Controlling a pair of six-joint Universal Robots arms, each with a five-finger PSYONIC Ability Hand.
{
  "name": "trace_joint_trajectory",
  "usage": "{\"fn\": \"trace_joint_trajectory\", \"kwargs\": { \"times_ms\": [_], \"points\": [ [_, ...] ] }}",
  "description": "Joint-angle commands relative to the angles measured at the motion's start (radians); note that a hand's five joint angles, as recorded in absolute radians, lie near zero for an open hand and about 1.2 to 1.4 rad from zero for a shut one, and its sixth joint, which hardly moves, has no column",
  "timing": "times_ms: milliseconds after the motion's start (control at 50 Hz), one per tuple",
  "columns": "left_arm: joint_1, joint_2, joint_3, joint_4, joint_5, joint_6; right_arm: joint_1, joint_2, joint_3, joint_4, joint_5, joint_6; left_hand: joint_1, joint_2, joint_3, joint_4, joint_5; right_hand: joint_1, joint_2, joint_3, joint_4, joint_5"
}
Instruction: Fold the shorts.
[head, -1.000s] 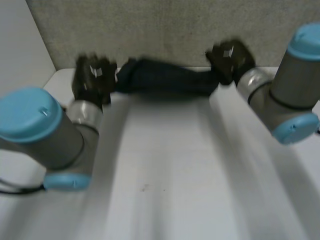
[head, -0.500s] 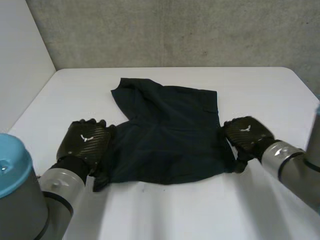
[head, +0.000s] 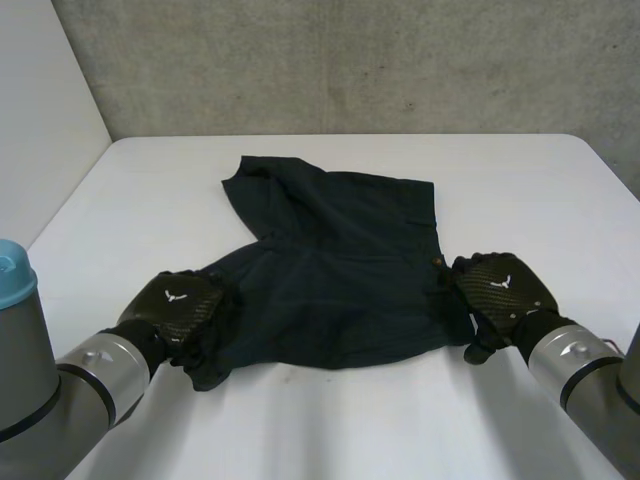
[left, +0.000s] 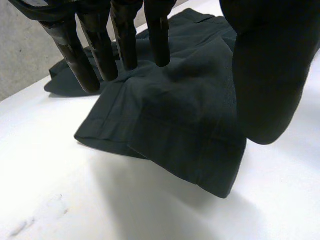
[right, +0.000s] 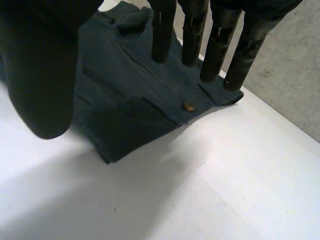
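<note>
At the fingertips of our left hand and right hand, both straight-fingered and holding nothing, dark navy fabric shorts lay spread on the white table. We judged them soft, light and limp, best pinched at those near corners.

No legible words or numbers, only a white winged emblem on the backs of the left hand and right hand

Dark shorts spread on the table — left hand at near-left corner, right hand at right edge.
</note>
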Motion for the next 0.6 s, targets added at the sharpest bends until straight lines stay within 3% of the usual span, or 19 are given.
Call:
{"fn": "trace_joint_trajectory", "kwargs": {
  "times_ms": [20, 300, 440, 600],
  "points": [
    [-0.003, -0.081, 0.037, 0.034, -0.014, -0.017, 0.003, 0.056, 0.001, -0.048, 0.004, 0.000, 0.111, 0.109, 0.109, 0.113, 0.107, 0.171, 0.119, 0.106, 0.093, 0.096],
    [0.017, -0.158, 0.067, 0.043, -0.014, -0.015, 0.038, 0.072, 0.008, -0.091, 0.021, 0.030, 0.319, 0.317, 0.317, 0.321, 0.316, 0.180, 0.128, 0.115, 0.101, 0.105],
    [0.014, -0.155, 0.067, 0.047, -0.018, -0.017, 0.047, 0.113, -0.015, -0.093, 0.022, 0.070, 1.011, 1.009, 1.009, 1.013, 1.007, 0.189, 0.137, 0.124, 0.110, 0.113],
    [0.009, -0.072, 0.066, 0.049, -0.017, -0.023, 0.067, 0.211, -0.079, -0.093, 0.022, 0.087, 1.012, 1.010, 1.010, 1.014, 1.008, 0.277, 0.225, 0.212, 0.198, 0.201]
  ]
}}
